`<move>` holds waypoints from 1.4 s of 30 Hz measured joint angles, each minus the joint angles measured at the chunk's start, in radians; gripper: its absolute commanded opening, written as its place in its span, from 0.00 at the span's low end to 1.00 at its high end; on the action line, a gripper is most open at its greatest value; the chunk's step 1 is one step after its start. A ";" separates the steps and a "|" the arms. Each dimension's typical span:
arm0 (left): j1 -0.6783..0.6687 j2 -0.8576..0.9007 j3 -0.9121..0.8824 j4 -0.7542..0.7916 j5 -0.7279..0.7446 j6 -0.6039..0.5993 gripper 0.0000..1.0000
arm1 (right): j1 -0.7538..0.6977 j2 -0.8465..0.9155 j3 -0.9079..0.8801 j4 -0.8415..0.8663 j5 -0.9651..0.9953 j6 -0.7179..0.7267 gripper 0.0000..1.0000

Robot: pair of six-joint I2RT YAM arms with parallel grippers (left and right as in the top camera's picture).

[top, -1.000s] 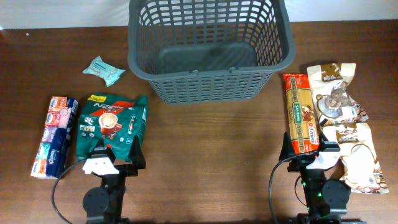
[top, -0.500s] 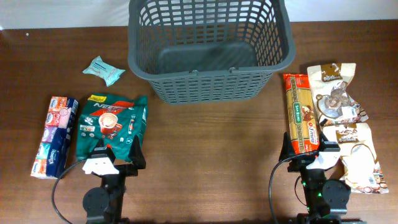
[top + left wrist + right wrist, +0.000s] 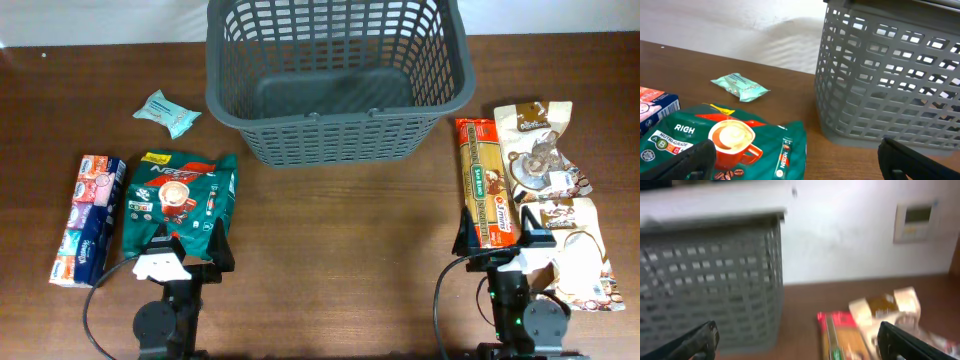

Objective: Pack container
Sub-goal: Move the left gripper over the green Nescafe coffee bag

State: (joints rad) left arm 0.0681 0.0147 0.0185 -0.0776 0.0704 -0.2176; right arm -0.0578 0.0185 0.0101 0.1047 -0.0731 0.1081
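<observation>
The dark grey lattice basket (image 3: 338, 80) stands empty at the back centre of the table; it also shows in the left wrist view (image 3: 890, 85) and the right wrist view (image 3: 710, 280). My left gripper (image 3: 188, 250) is open and empty, raised at the front left over the near edge of a green Nescafe coffee bag (image 3: 180, 198) (image 3: 725, 145). My right gripper (image 3: 502, 238) is open and empty at the front right, over the near end of a red spaghetti packet (image 3: 483, 195) (image 3: 842, 335).
A blue-and-pink tissue pack (image 3: 88, 205) lies at the far left. A small teal snack packet (image 3: 166, 112) (image 3: 739, 86) lies left of the basket. Two white-and-brown packets (image 3: 540, 150) (image 3: 578, 250) lie right of the spaghetti.
The right arm has risen slightly and its wrist view is blurred with motion. The left arm and all objects are unmoved.
</observation>
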 measured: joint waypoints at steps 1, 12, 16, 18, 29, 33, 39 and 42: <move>0.000 0.000 0.000 0.000 0.000 0.000 0.99 | 0.000 0.000 0.000 0.012 0.000 0.000 0.99; 0.000 0.000 0.000 0.000 0.000 0.000 0.99 | 0.000 0.162 0.281 -0.179 0.000 0.000 0.99; 0.000 0.000 0.000 0.000 0.000 0.000 0.99 | 0.000 0.337 0.542 -0.352 0.000 -0.005 0.99; 0.000 0.000 0.000 0.000 0.000 0.000 0.99 | 0.000 0.432 0.687 -0.462 0.000 -0.019 0.99; 0.000 0.000 0.000 0.000 0.000 0.000 0.99 | 0.000 0.725 1.141 -0.629 0.000 -0.069 0.99; 0.000 0.000 0.000 0.000 0.000 0.000 0.99 | 0.000 0.777 1.177 -0.681 -0.008 -0.072 0.99; 0.000 0.000 0.000 0.000 0.000 0.000 0.99 | 0.000 0.874 1.295 -0.800 -0.065 -0.084 0.99; 0.000 0.000 -0.002 0.018 -0.004 0.000 0.99 | 0.000 0.903 1.386 -0.892 -0.079 -0.101 0.99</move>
State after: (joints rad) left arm 0.0681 0.0147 0.0166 -0.0597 0.0662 -0.2176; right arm -0.0578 0.9218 1.3960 -0.7872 -0.1520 0.0071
